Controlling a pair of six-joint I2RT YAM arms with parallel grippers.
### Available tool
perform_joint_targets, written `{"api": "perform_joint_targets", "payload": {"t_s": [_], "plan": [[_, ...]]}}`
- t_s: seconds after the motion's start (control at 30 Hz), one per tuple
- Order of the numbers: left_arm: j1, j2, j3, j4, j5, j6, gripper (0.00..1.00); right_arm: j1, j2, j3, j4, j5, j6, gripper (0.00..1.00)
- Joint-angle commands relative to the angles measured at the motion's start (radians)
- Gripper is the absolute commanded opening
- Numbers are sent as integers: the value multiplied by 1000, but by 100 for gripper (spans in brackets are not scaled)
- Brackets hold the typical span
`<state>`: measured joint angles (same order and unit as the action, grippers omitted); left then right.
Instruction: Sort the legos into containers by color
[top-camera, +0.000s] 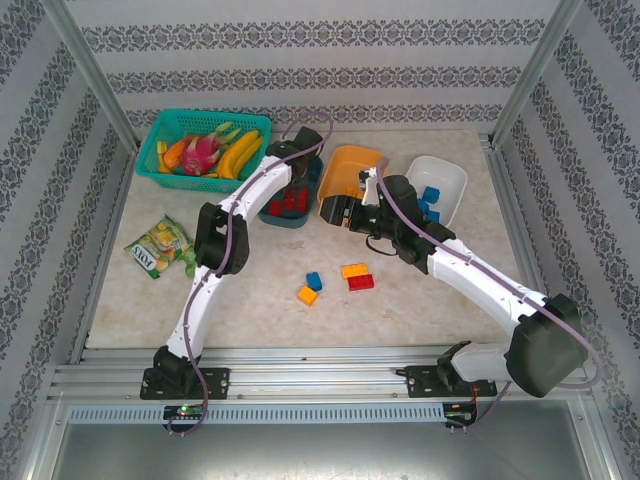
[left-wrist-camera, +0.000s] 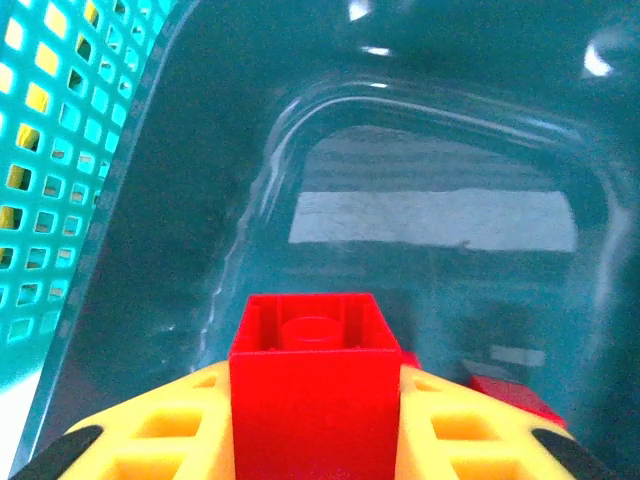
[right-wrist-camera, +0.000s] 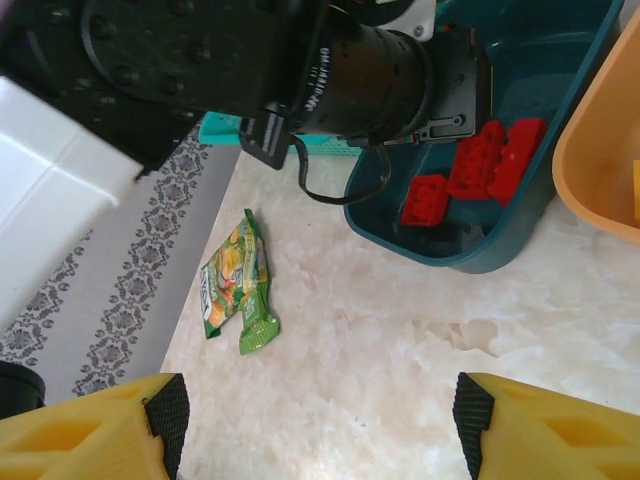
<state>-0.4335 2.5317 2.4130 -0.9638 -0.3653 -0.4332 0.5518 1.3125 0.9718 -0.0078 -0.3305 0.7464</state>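
A teal lattice basket of toy fruit sits upper left. A green snack packet lies below it, mid-left.

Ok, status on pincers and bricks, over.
Left pincer shut on red brick, over teal tub. Right pincer open, empty, above table. Four bricks loose mid-table. Nothing blocking them.

teal tub held red bricks | white tub held blue bricks | four loose bricks lay before orange tub
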Motion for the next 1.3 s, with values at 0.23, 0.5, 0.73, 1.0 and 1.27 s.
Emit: {"api": "perform_joint_targets", "payload": {"t_s": [0.23, 0.5, 0.73, 1.0, 1.27], "plan": [[27, 33, 39, -55, -92, 17, 33, -9, -25, -35, 4, -24, 34, 73], [27, 48, 14, -107, -66, -12, 40, -10, -11, -26, -33, -38, 33, 73], [25, 7, 11, -130, -49, -18, 61, -10, -36, -34, -146, -5, -4, 72], [8, -157, -11, -135, 27, -59, 68, 49, -64, -9, -399, 58, -178, 70], [-19, -530, -391, -27, 176, -160, 72, 199, -61, -51, -531, 128, -284, 71]]}}
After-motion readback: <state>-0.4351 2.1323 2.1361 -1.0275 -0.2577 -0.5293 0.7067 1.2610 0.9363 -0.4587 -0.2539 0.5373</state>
